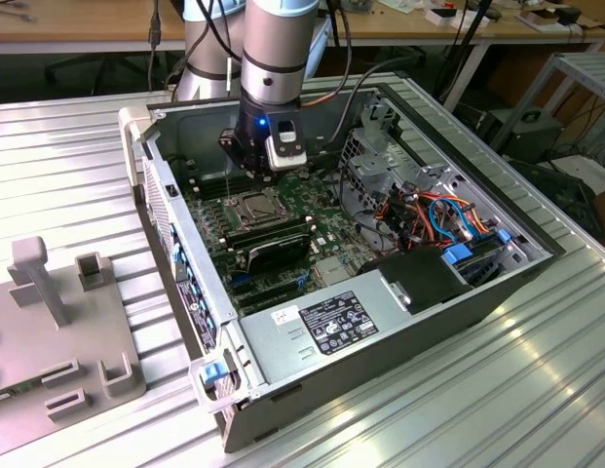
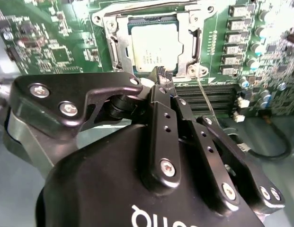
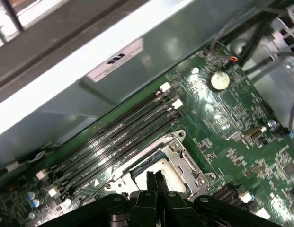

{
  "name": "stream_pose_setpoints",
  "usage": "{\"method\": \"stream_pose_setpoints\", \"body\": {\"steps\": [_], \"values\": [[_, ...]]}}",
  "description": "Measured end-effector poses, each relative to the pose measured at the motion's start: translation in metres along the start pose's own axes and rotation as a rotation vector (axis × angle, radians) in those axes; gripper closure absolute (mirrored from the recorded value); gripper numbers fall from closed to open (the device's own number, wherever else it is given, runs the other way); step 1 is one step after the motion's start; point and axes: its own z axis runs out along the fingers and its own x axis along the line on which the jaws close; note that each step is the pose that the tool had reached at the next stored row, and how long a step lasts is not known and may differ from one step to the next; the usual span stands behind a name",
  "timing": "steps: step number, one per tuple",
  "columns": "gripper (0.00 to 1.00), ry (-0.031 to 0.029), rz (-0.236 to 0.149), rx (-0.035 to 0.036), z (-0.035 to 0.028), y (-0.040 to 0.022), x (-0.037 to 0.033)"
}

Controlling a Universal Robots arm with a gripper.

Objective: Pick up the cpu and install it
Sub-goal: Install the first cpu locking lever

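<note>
The gripper (image 3: 154, 178), its two fingers (image 3: 149, 180) pressed together with nothing between them, hangs just over the one cpu (image 3: 173, 174). The cpu lies flat in the socket (image 3: 187, 158) on the motherboard (image 3: 222, 118), beside four long memory slots (image 3: 118, 142). In the exterior view the socket is at six o'clock from the gripper.

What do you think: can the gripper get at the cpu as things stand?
Probably yes: the gripper hangs close above the cpu, whose metal top lies bare in the socket frame, with nothing between them.
</note>
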Motion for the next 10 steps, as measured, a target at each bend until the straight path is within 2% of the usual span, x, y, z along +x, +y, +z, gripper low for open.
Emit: {"method": "stream_pose_setpoints", "body": {"steps": [3, 7, 9, 10], "values": [[0.89, 0.0034, -0.054, -0.001, 0.0003, 0.0, 0.0], [0.89, 0.0098, -0.156, -0.0027, 0.001, -0.0001, 0.0], [0.89, 0.0142, -0.228, -0.0039, 0.0015, -0.0001, 0.0], [0.89, 0.0153, -0.246, -0.0043, 0.0017, -0.0001, 0.0]]}}
